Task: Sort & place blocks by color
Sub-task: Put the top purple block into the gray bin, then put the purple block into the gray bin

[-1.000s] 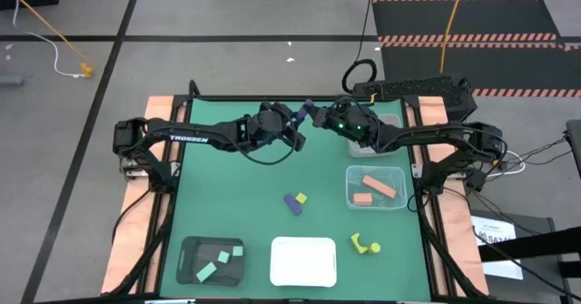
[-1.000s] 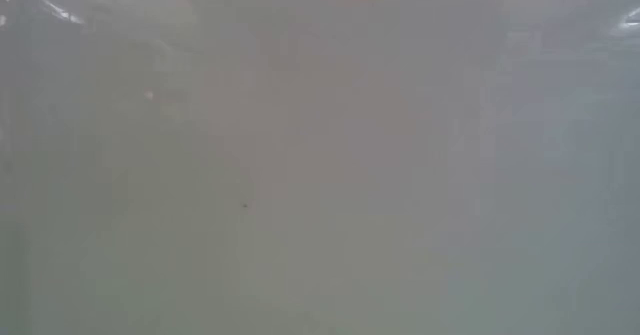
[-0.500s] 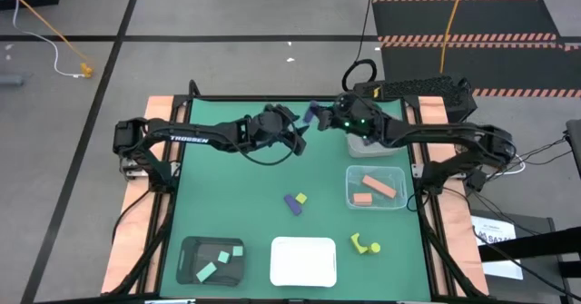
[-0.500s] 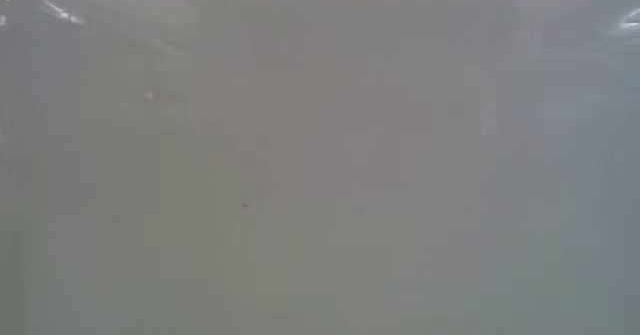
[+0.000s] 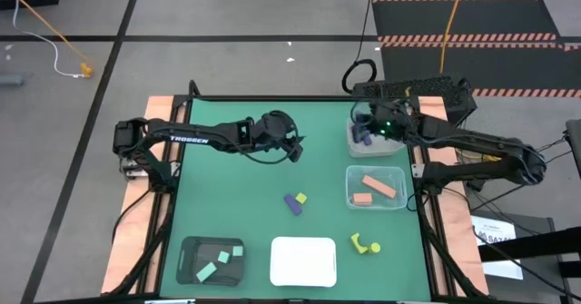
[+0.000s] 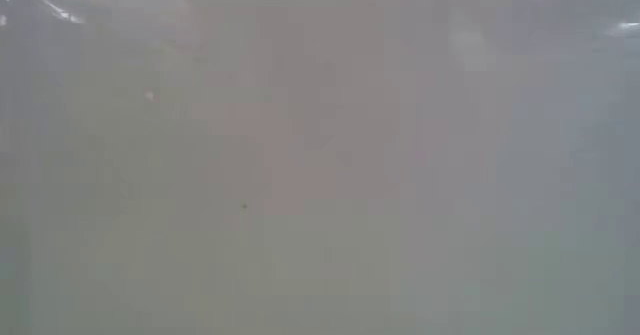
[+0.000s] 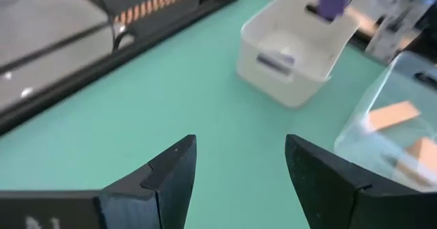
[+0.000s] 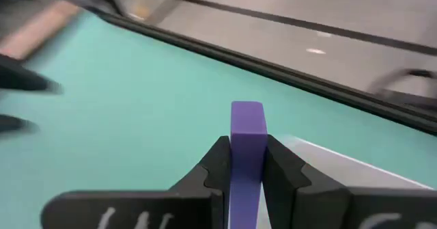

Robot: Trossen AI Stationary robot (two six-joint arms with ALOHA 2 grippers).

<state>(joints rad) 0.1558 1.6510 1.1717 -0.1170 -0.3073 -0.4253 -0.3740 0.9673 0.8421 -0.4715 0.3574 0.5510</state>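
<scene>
overhead, the green table (image 5: 236, 204) holds four trays: a black tray (image 5: 191, 266) with mint blocks (image 5: 221, 261), a bare white tray (image 5: 303, 260), a clear tray (image 5: 354, 198) with salmon blocks (image 5: 376, 187), and a small white bin (image 5: 356, 146) at the far right. the right gripper (image 5: 366, 135) hangs over that bin, its fingers clamped on an upright purple bar (image 8: 246, 159); the left gripper (image 7: 237, 162) waits near the table's far middle, its fingers spread and holding nothing. a purple block (image 5: 292, 203) touching a yellow block (image 5: 300, 197) lies mid-table, two yellow pieces (image 5: 365, 243) near the front. the bar looks light, stiff and matte, unlikely to slip; its flat sides, held near the top as here, seem the surest hold
</scene>
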